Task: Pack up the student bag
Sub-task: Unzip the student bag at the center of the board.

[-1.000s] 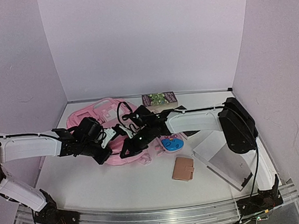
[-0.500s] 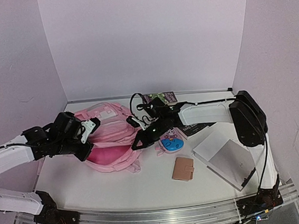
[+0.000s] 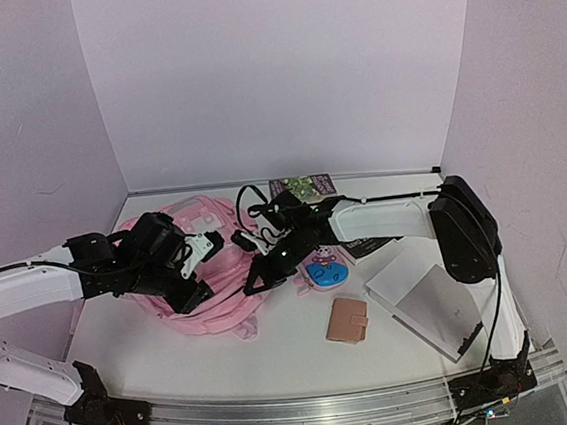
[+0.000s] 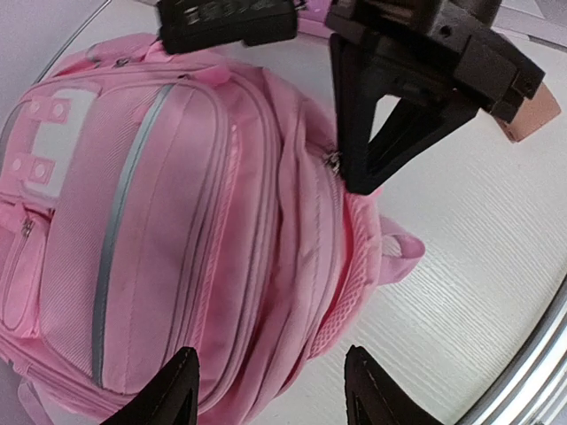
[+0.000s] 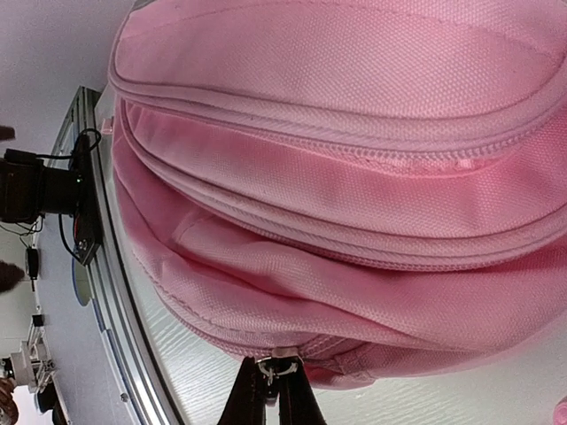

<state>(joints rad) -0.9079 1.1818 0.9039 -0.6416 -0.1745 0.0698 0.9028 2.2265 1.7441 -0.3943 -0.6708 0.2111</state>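
**Bag on the desk, both pincers at it.** The bag (image 3: 222, 304) lies flat on the desk (image 3: 177, 358), left of centre. Its front pockets and grey stripe face up, and a strap loop trails off its near edge.

- **Left pincer** (image 4: 275, 394): it hangs over the left part of the bag. Its fingers (image 4: 182, 385) stand well apart and grip nothing, with the bag's pink edge and bare white desk showing below the gap.
- **Right pincer** (image 5: 273, 400): it reaches in from the right to the bag's right edge. Its jaws are pressed together on a small metal zip pull (image 5: 276, 367) at the outer seam. The zip lines above it run closed across the right wrist view.
- **Oval case** (image 3: 326, 269): pink with a blue patch, it lies just right of the bag, beside the right pincer.
- **Tan wallet** (image 3: 346, 320): it lies nearer than the case, apart from both the bag and the case.
- **Green book** (image 3: 301, 187): it lies at the far edge by the back wall.
- **Flat white box** (image 3: 423, 305): it sits at the near right.
- **Dark flat item** (image 3: 372, 247): it is partly hidden under the right arm.
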